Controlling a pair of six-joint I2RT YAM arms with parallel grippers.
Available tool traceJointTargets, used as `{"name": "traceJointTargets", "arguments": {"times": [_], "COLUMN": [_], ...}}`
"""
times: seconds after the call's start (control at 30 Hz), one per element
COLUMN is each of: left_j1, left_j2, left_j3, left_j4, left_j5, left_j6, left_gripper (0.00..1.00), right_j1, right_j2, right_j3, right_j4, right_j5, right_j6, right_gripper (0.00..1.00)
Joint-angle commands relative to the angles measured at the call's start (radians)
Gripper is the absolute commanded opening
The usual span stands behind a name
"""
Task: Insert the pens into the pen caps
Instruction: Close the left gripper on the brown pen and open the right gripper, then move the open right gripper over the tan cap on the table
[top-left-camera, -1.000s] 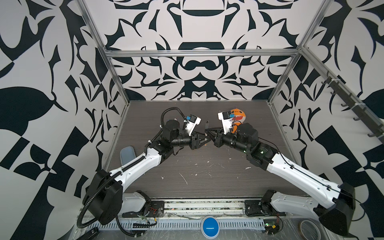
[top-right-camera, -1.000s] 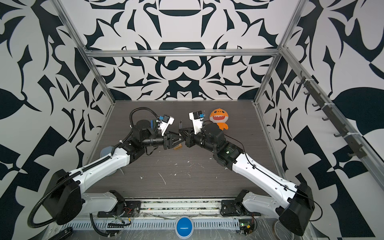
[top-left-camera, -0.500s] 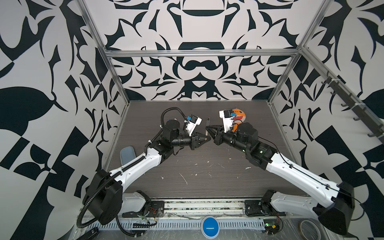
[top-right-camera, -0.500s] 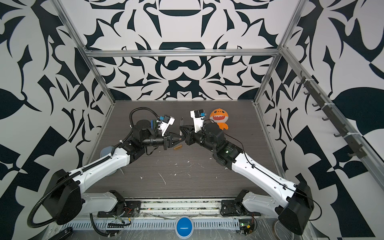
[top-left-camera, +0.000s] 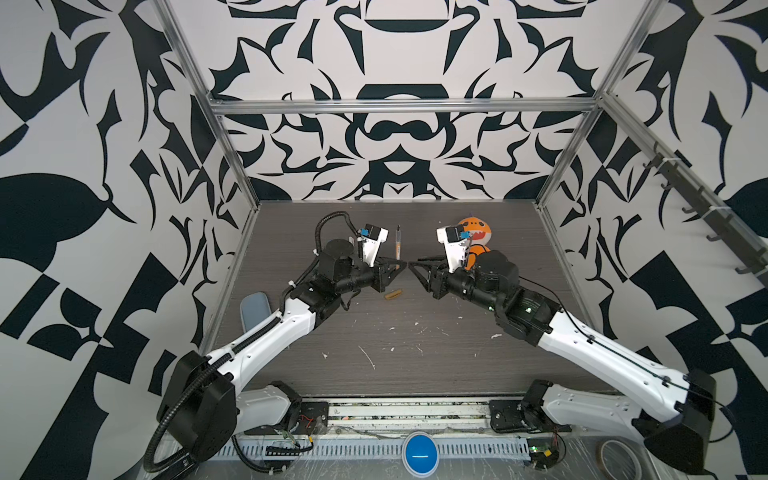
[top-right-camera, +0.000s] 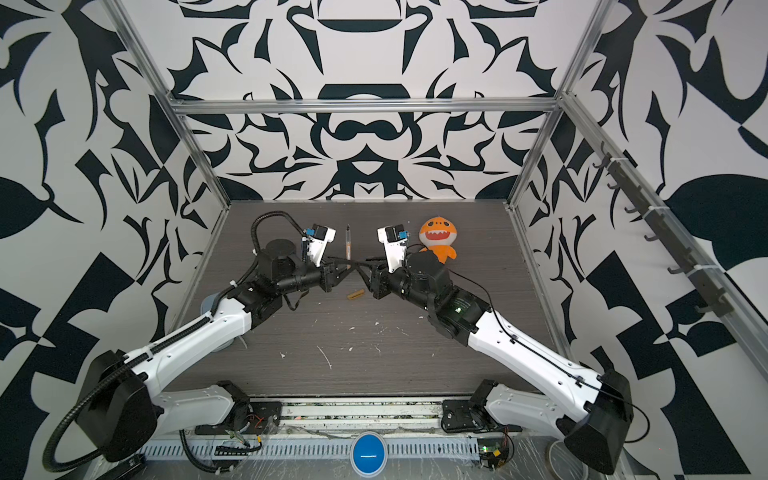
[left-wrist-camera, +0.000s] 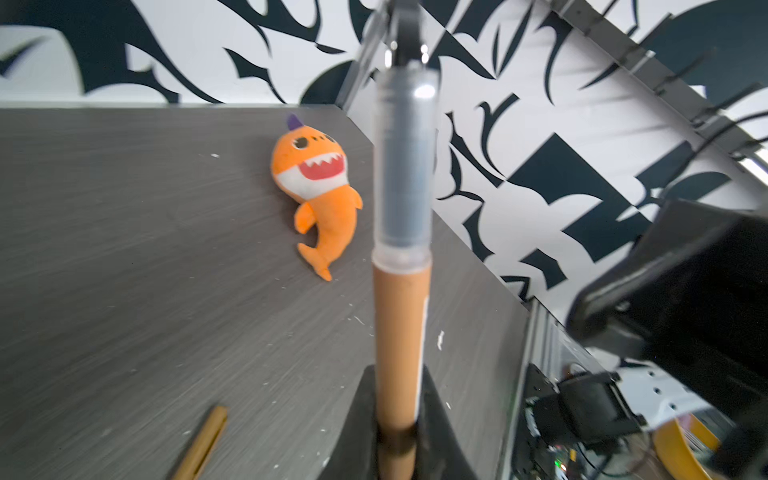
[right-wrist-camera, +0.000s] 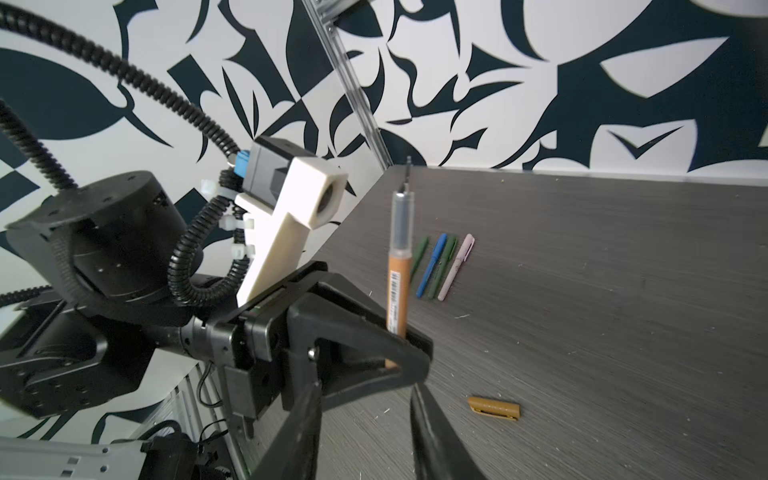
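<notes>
Left tool (top-left-camera: 400, 267): clamped on pen (right-wrist-camera: 397, 286), held upright, tip up.
Right tool (top-left-camera: 414, 266): jaws spread, just beside pen.
Cap (right-wrist-camera: 493, 408): lying loose on counter (top-left-camera: 415, 353).

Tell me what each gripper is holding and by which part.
Left gripper grips the orange-brown pen by its back end, tip up; right gripper holds nothing.

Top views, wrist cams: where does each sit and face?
Top views: high above the arm bases, looking down on the dark grey table; left arm, right arm visible.
Left wrist: behind the left claw, looking past its orange-brown plastic pen at the orange plush shark.
Right wrist: behind the open right claw, facing the left claw.
Shared: both wrist views show that pen and the mustard plastic cap.
</notes>
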Motion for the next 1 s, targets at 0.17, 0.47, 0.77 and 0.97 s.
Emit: {"name": "traceJointTargets", "arguments": {"times": [0.17, 0.47, 0.77, 0.97], "left_j1": [0.004, 0.004, 0.003, 0.003], "left_j2": [-0.101, -0.154, -0.192, -0.201], "left_j3": [0.007, 0.006, 0.001, 0.004], "left_j4": [-0.078, -0.085, -0.089, -0.092], "left_j5": [-0.256, -0.281, -0.311, -0.301], "left_j6": [0.111, 0.158, 0.172, 0.166], "left_gripper": [0.08, 0.08, 0.08, 0.08], "right_j1": [-0.01, -0.013, -0.013, -0.012], "right_j2": [0.046, 0.283, 0.552, 0.666], "right_j3": [0.066, 0.153, 0.307, 0.391], "right_j4": [-0.189, -0.352, -0.489, -0.513], "right_j5": [0.249, 0.256, 0.343, 0.337], "right_j6": [0.021, 0.037, 0.031, 0.0], "right_gripper": [0.44, 0.44, 0.43, 0.48]}}
